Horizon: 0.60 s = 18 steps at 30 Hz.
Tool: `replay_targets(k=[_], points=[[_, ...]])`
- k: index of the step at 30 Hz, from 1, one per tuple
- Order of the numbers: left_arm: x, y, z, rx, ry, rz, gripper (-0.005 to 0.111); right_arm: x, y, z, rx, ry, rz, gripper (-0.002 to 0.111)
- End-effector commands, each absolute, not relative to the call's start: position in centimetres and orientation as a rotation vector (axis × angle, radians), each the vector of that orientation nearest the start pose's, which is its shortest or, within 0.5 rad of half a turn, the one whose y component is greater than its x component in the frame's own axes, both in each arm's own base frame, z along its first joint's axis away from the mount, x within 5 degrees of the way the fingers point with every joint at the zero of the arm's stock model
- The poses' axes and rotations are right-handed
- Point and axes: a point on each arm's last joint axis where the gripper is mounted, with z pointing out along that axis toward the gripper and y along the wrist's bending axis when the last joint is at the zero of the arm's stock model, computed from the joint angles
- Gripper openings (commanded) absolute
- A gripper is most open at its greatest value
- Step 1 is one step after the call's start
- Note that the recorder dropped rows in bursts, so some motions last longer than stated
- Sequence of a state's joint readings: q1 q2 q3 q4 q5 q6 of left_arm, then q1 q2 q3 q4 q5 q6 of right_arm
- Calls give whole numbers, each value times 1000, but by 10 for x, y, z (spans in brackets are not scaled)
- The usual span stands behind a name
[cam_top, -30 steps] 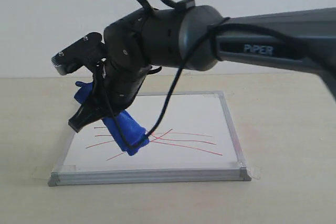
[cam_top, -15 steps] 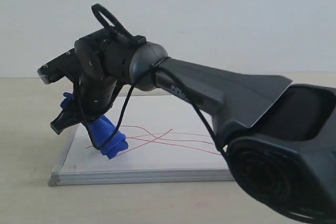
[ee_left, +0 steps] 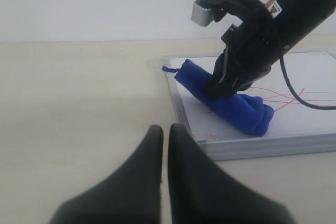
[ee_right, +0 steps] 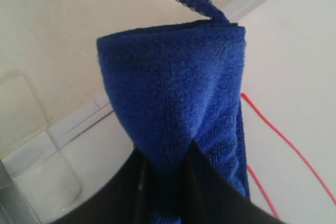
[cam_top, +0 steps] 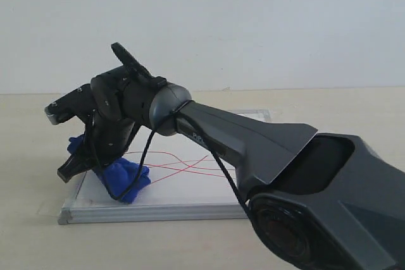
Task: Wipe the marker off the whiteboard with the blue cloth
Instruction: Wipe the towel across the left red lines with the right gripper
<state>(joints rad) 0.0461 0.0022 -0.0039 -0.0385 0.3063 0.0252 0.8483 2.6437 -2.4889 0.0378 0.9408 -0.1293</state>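
The whiteboard [cam_top: 183, 195] lies flat on the tan table, with its silver frame seen in the left wrist view too [ee_left: 273, 145]. Red marker lines [cam_top: 190, 167] cross its middle. My right gripper [cam_top: 95, 159] is shut on the blue cloth [cam_top: 126, 178] and presses it onto the board's near left part. The right wrist view shows the cloth [ee_right: 173, 87] pinched between the black fingers [ee_right: 210, 192], with a marker line [ee_right: 283, 137] beside it. My left gripper [ee_left: 165, 132] hovers shut and empty over bare table, short of the board's corner.
The right arm [cam_top: 253, 143] reaches across the board from the right and hides the board's right half. A clear tape tab [ee_right: 31, 103] holds the board's corner to the table. A white wall stands behind the table.
The right gripper has carried the blue cloth leftward and lowered it onto the board's near left part. The arm now covers more of the board.
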Motion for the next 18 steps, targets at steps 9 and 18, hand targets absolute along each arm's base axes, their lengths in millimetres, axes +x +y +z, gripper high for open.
replay_targets(k=[9, 18], points=[[54, 2, 185, -56, 1789, 7, 4, 360, 434, 132, -1462, 2270, 441, 0], [54, 2, 185, -56, 1789, 7, 4, 392, 404, 131, -1224, 2303, -122, 0]])
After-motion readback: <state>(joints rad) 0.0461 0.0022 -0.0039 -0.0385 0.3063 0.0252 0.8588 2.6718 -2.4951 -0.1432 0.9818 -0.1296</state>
